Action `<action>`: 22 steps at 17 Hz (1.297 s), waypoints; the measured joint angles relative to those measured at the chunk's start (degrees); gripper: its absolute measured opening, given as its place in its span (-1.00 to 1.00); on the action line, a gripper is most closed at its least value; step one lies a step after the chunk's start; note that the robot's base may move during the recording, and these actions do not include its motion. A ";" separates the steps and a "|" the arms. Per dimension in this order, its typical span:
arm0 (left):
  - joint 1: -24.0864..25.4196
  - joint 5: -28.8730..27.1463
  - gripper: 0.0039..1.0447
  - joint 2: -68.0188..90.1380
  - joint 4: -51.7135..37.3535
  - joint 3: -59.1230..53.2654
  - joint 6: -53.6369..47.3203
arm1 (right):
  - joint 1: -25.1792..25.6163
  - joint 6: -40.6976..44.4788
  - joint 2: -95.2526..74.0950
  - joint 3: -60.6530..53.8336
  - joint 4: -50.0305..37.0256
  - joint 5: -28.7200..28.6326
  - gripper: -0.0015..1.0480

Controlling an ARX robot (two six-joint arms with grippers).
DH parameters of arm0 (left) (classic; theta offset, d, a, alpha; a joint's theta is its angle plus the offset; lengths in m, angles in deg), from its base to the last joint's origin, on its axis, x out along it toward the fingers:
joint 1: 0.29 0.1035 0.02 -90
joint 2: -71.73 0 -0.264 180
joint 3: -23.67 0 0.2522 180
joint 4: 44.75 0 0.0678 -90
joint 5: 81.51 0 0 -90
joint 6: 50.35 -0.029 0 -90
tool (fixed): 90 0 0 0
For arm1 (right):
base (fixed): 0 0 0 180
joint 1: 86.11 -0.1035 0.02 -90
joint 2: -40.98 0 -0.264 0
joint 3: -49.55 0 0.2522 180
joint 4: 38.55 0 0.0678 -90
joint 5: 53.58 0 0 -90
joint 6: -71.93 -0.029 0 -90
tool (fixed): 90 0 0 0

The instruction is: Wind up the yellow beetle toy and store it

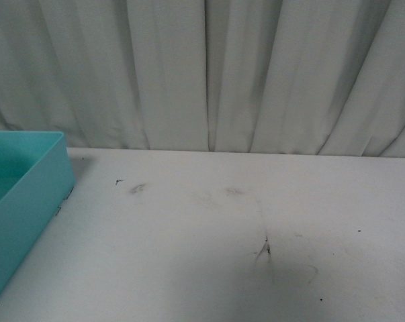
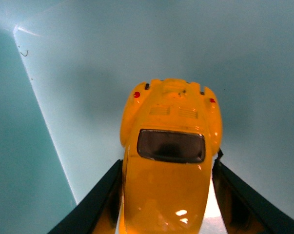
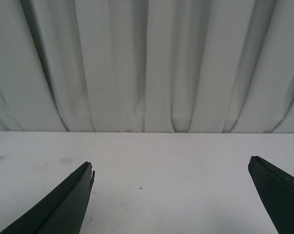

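Observation:
In the left wrist view my left gripper (image 2: 167, 168) is opening around the yellow beetle toy (image 2: 168, 146), a glossy yellow car with a dark window and small red lights. The black fingers (image 2: 95, 204) are coming away from its sides. The toy is over the pale floor of the teal bin (image 2: 112, 63), with a teal wall beside it. In the right wrist view my right gripper (image 3: 171, 173) is open and empty, its black fingers (image 3: 64, 204) spread wide over the white table (image 3: 171, 161). Neither gripper nor the toy shows in the front view.
The teal bin (image 1: 27, 201) stands at the left edge of the white table (image 1: 222, 255) in the front view. The table top has dark scuff marks (image 1: 266, 251). A white pleated curtain (image 1: 209, 74) hangs behind the table's far edge.

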 joint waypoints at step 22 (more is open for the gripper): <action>0.17 15.30 0.08 -38.93 -60.02 -34.97 38.01 | 0.00 0.00 0.00 0.00 -0.02 -0.02 0.87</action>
